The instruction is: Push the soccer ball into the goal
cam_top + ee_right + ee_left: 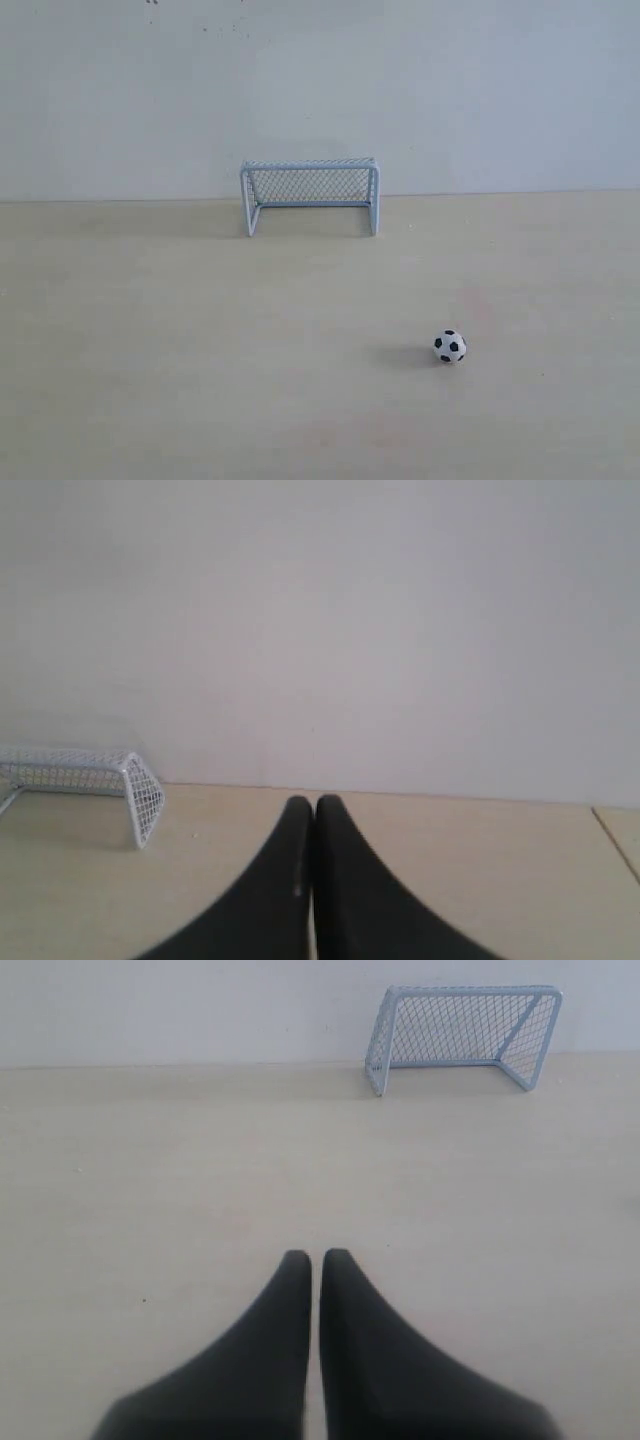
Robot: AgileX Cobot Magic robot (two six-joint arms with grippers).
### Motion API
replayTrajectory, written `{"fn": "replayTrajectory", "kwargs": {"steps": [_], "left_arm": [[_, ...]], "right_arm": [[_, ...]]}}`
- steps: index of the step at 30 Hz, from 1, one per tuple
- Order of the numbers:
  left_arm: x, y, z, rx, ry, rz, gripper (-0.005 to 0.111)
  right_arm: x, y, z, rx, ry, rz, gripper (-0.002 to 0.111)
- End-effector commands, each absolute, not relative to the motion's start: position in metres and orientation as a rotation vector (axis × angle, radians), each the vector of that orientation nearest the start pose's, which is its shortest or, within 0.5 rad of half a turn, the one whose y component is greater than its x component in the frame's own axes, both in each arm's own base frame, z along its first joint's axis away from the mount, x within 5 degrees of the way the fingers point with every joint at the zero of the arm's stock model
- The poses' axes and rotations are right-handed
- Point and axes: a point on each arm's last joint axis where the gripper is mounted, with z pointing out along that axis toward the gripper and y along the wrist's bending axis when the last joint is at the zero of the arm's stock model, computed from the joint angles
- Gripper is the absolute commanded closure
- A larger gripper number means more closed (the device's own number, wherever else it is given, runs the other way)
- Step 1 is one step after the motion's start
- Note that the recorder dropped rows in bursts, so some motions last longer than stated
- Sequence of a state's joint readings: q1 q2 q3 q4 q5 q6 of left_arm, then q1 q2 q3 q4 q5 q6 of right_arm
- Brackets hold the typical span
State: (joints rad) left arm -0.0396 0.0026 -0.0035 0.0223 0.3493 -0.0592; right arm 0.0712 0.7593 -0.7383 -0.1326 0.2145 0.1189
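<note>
The ball (450, 346) lies near and right on the desk (180, 360), well apart from the goal (310, 188); it looks light, hard and quick to roll, so nudge its near-right side rather than grip it. Bare desk lies between; the goal stands far by the wall (470, 100); the left hand (315, 1256) and right hand (308, 802) are closed, empty.

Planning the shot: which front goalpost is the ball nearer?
The front post on the exterior view's right: the soccer ball lies farther right than it, well short of the goal.
</note>
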Motion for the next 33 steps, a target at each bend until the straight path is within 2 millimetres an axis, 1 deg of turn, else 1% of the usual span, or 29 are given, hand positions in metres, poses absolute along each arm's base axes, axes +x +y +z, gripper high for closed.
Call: {"fn": "replayTrajectory", "kwargs": {"steps": [1, 2, 4, 6, 7, 8, 9, 10, 11, 12, 13, 14, 16, 18, 20, 23, 25, 28, 31, 33], "left_arm": [[0.053, -0.001, 0.182, -0.002, 1.828, -0.044, 0.102], [0.053, -0.001, 0.182, -0.002, 1.828, -0.044, 0.102], [0.053, -0.001, 0.182, -0.002, 1.828, -0.044, 0.102], [0.053, -0.001, 0.182, -0.002, 1.828, -0.044, 0.102], [0.053, -0.001, 0.182, -0.002, 1.828, -0.044, 0.102], [0.053, -0.001, 0.182, -0.002, 1.828, -0.044, 0.102], [0.053, -0.001, 0.182, -0.002, 1.828, -0.044, 0.102], [0.053, -0.001, 0.182, -0.002, 1.828, -0.044, 0.102], [0.053, -0.001, 0.182, -0.002, 1.828, -0.044, 0.102], [0.053, -0.001, 0.182, -0.002, 1.828, -0.044, 0.102], [0.053, -0.001, 0.182, -0.002, 1.828, -0.044, 0.102], [0.053, -0.001, 0.182, -0.002, 1.828, -0.044, 0.102], [0.053, -0.001, 0.182, -0.002, 1.828, -0.044, 0.102], [0.053, -0.001, 0.182, -0.002, 1.828, -0.044, 0.102], [0.053, -0.001, 0.182, -0.002, 1.828, -0.044, 0.102], [0.053, -0.001, 0.182, -0.002, 1.828, -0.044, 0.102], [0.053, -0.001, 0.182, -0.002, 1.828, -0.044, 0.102], [0.053, -0.001, 0.182, -0.002, 1.828, -0.044, 0.102], [0.053, -0.001, 0.182, -0.002, 1.828, -0.044, 0.102], [0.053, -0.001, 0.182, -0.002, 1.828, -0.044, 0.102]], "right_arm": [[0.201, 0.014, 0.354, 0.06, 1.764, 0.147, 0.109], [0.205, 0.014, 0.353, 0.044, 1.761, 0.134, 0.109], [0.214, 0.014, 0.352, -0.101, 1.783, 0.01, 0.109], [0.221, 0.014, 0.355, -0.255, 1.929, -0.107, 0.109], [0.225, 0.013, 0.354, -0.388, 2.047, -0.178, 0.109], [0.23, 0.016, 0.355, -0.467, 2.14, -0.16, 0.109], [0.233, 0.018, 0.355, -0.5, 2.172, -0.137, 0.109], [0.239, 0.024, 0.357, -0.564, 2.226, -0.07, 0.109], [0.241, 0.028, 0.356, -0.628, 2.262, -0.033, 0.109], [0.243, 0.029, 0.353, -0.861, 2.299, -0.064, 0.109], [0.247, 0.029, 0.351, -0.955, 2.309, -0.088, 0.109], [0.252, 0.028, 0.342, -1.211, 2.292, -0.147, 0.109], [0.255, 0.029, 0.328, -1.548, 2.221, -0.155, 0.109], [0.26, 0.032, 0.313, -1.777, 2.164, -0.115, 0.109], [0.27, 0.038, 0.297, -1.869, 2.179, -0.093, 0.109], [0.29, 0.052, 0.268, -1.984, 2.159, -0.117, 0.109], [0.298, 0.063, 0.253, -2.054, 2.128, -0.107, 0.109], [0.302, 0.081, 0.237, -2.22, 1.994, -0.096, 0.109], [0.309, 0.097, 0.227, -2.255, 1.916, -0.127, 0.109], [0.313, 0.103, 0.219, -2.277, 1.873, -0.143, 0.109]]}}
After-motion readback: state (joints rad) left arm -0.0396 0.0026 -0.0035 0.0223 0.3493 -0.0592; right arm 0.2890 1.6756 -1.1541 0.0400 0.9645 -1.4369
